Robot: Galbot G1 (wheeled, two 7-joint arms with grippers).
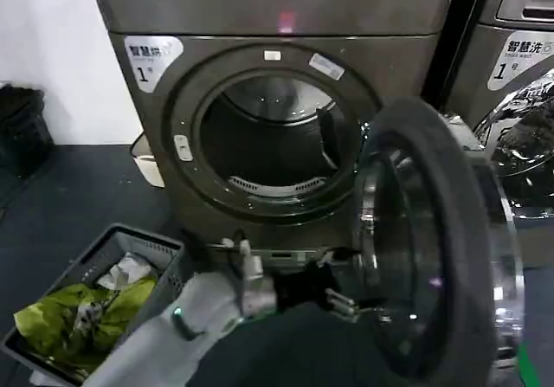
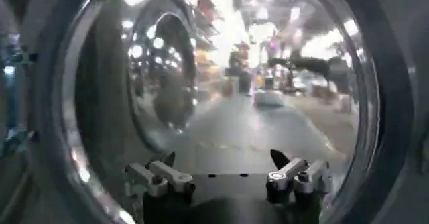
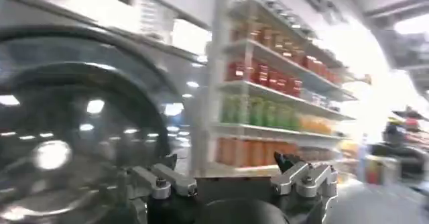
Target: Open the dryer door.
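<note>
The dryer door [image 1: 443, 231] is swung wide open to the right of the dark drum opening [image 1: 277, 145]. Its grey inner rim faces me and its chrome ring [image 1: 509, 266] is behind. My left gripper [image 1: 344, 299] reaches in low, just beside the inner face of the door. In the left wrist view, the left gripper [image 2: 223, 158] is open with nothing between its fingers. The door's domed glass [image 2: 221, 104] is close ahead of it. My right gripper [image 3: 226, 159] is also open and holds nothing.
A grey laundry basket [image 1: 138, 235] with green cloth sits on the floor at lower left. The neighbouring machine [image 1: 519, 101] stands directly right of the open door, and its round door [image 3: 80, 118] is beside the right gripper. Stocked shelves [image 3: 281, 104] are farther off.
</note>
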